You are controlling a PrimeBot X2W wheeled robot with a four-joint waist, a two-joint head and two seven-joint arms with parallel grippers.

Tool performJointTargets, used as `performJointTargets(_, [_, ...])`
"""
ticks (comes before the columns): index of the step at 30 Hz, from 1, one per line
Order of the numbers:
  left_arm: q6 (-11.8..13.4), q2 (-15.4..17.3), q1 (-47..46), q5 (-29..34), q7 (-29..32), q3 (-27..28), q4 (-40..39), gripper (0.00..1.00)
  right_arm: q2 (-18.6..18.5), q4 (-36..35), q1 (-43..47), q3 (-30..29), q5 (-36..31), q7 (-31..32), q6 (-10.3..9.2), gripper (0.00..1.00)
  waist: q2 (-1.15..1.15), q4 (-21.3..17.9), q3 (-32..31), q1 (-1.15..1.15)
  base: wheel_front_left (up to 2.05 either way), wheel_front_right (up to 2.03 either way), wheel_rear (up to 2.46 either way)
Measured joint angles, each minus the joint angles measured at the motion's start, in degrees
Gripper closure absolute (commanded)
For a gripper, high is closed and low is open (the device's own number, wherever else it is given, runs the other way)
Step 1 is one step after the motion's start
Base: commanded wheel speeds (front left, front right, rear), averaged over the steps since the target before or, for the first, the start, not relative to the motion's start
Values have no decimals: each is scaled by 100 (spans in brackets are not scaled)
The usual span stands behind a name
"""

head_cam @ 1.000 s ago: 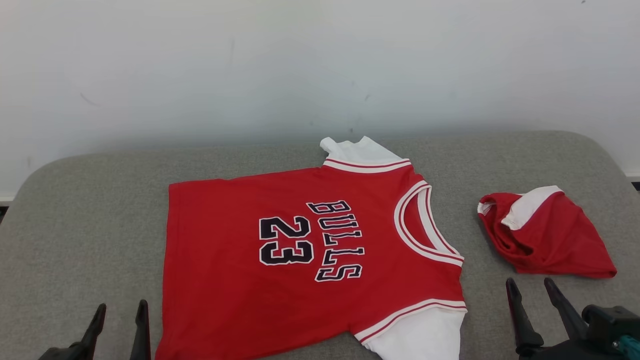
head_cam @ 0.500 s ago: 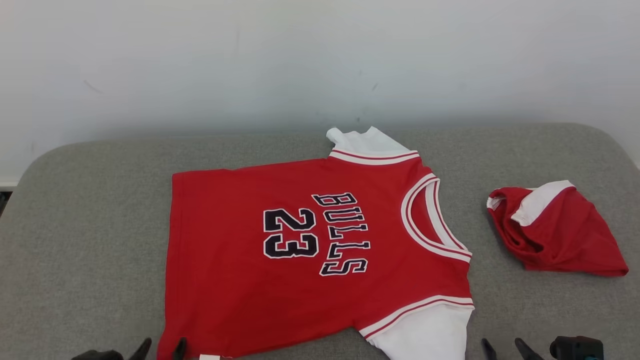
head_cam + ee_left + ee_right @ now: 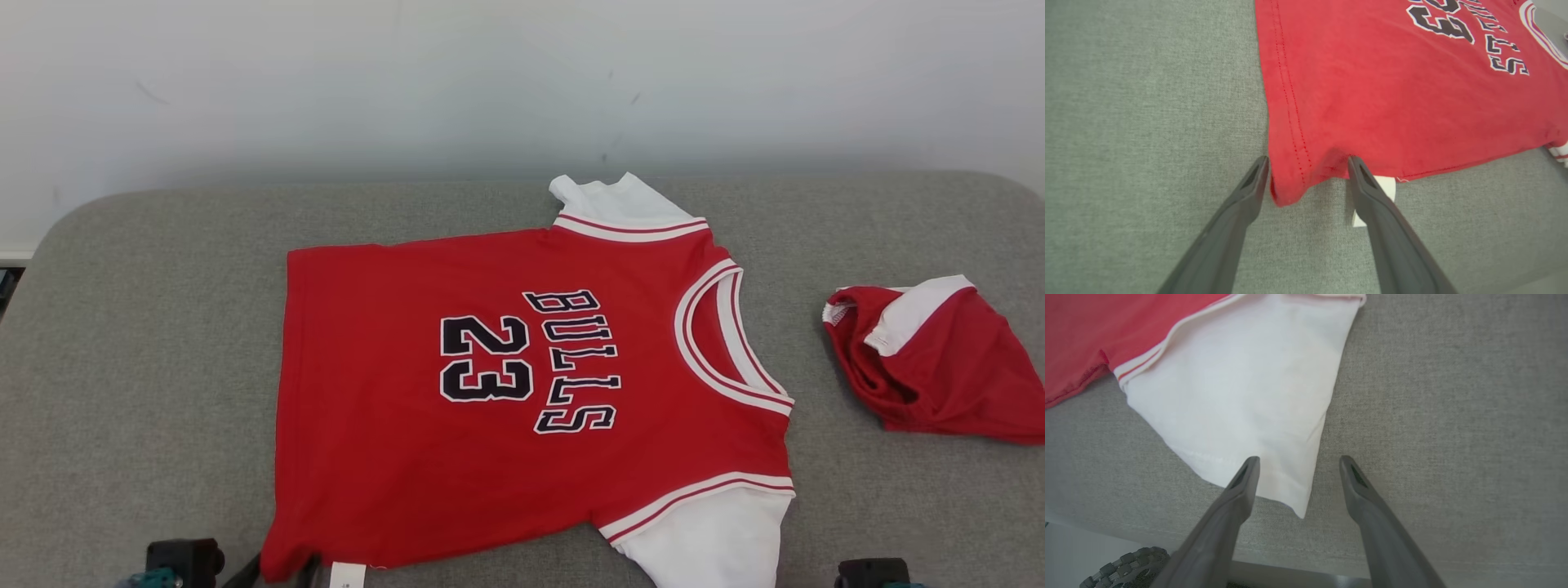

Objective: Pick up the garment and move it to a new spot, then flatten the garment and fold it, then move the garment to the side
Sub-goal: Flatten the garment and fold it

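Head view — red jersey (image 3: 490, 392), woven pad (image 3: 147, 343)

The left gripper (image 3: 1308, 163) and right gripper (image 3: 1298, 461) have long, tapering dark-grey fingers (image 3: 1229, 228) with slotted tips.

**Table** (image 3: 122, 343): grey woven covering, rounded far corners.

Lying directly on it:

1. **Red jersey** (image 3: 367, 449): spread flat, front up, lettered "BULLS 23" (black, outlined white), with white sleeves. Its near hem corner sits between the spread fingers of the left tool (image 3: 1308, 159). A white tag (image 3: 1387, 185) pokes out from under the hem, just beside one finger. The corner of the near white sleeve (image 3: 1241, 396) falls between the fingers of the right tool (image 3: 1299, 458).
2. **Second red-and-white garment** (image 3: 939, 376): crumpled, well apart from the jersey, ahead of the right tool and a little to its right.
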Motion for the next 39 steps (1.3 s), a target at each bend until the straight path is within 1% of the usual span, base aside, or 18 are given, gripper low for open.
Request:
performJointTargets(8, [-132, -86, -91, -213, 325, -185, 442, 0, 89, 294, -93, 144, -9, 237, -2, 0, 0, 37, 7, 0, 0, 0, 0])
performJointTargets(9, [-144, -92, -109, -216, 328, -189, 466, 0, 101, 322, -129, 154, -9, 278, -2, 5, 0, 40, -4, 0, 0, 0, 0])
performJointTargets(10, [-149, -100, -149, -243, 347, -194, 497, 0, 104, 341, -154, 170, -9, 311, -3, 57, 0, 42, -9, 0, 0, 0, 0])
performJointTargets(12, [-152, -112, -225, -259, 370, -194, 588, 0, 111, 410, -180, 202, -10, 318, -3, 100, 0, 41, -17, 0, 0, 0, 0])
performJointTargets(13, [-152, -112, -252, -256, 369, -199, 638, 0, 112, 454, -218, 215, -11, 342, -12, 100, 0, 35, -27, 0, 0, 0, 0])
performJointTargets(14, [-153, -105, -281, -227, 368, -220, 658, 18, 111, 465, -250, 218, -11, 364, -19, 100, 0, 28, -35, 0, 0, 0, 0])
performJointTargets(15, [-153, -112, -301, -225, 342, -207, 670, 54, 118, 472, -270, 224, -10, 367, -19, 100, 0, 23, -39, 0, 0, 0, 0])
performJointTargets(16, [-151, -118, -314, -222, 321, -201, 690, 66, 140, 483, -270, 236, -10, 367, -18, 100, 0, 22, -40, 0, 0, 0, 0])
performJointTargets(17, [-151, -112, -322, -196, 321, -219, 732, 70, 155, 491, -270, 238, -10, 367, -18, 100, 0, 21, -40, 0, 0, 0, 0])
performJointTargets(18, [-151, -104, -327, -158, 319, -231, 765, 70, 155, 495, -272, 236, -10, 367, -18, 100, 0, 20, -40, 0, 0, 0, 0])
performJointTargets(19, [-149, -97, -329, -143, 309, -226, 779, 78, 154, 495, -272, 236, -10, 367, -18, 100, 0, 19, -35, 0, 0, 0, 0])
performJointTargets(20, [-149, -90, -336, -143, 293, -225, 806, 91, 155, 503, -275, 233, -10, 367, -18, 100, -1, 20, -26, 0, 0, 0, 0])
performJointTargets(22, [-149, -94, -341, -142, 260, -226, 833, 100, 154, 515, -278, 224, -9, 367, -18, 100, 0, 23, -20, 0, 0, 0, 0])
performJointTargets(30, [-171, -107, -417, -141, 141, -235, 987, 100, 153, 593, -305, 209, -8, 360, -9, 100, 0, 51, -29, 0, 0, 0, 0])
performJointTargets(31, [-178, -112, -417, -141, 118, -233, 1001, 100, 153, 597, -308, 203, -9, 358, -9, 71, 0, 54, -32, 0, 0, 0, 0])
performJointTargets(32, [-177, -121, -417, -141, 115, -232, 1009, 56, 155, 600, -309, 196, -8, 353, -9, 0, 0, 56, -36, 0, 0, 0, 0])
performJointTargets(33, [-165, -133, -417, -142, 108, -220, 1012, 0, 159, 601, -309, 180, -8, 349, -9, 0, 0, 59, -41, 0, 0, 0, 0])
performJointTargets(39, [-70, -102, -321, -133, -108, -129, 913, 0, 178, 477, -283, 101, 22, 255, -9, 0, 0, 57, -72, 0, 0, 0, 0])
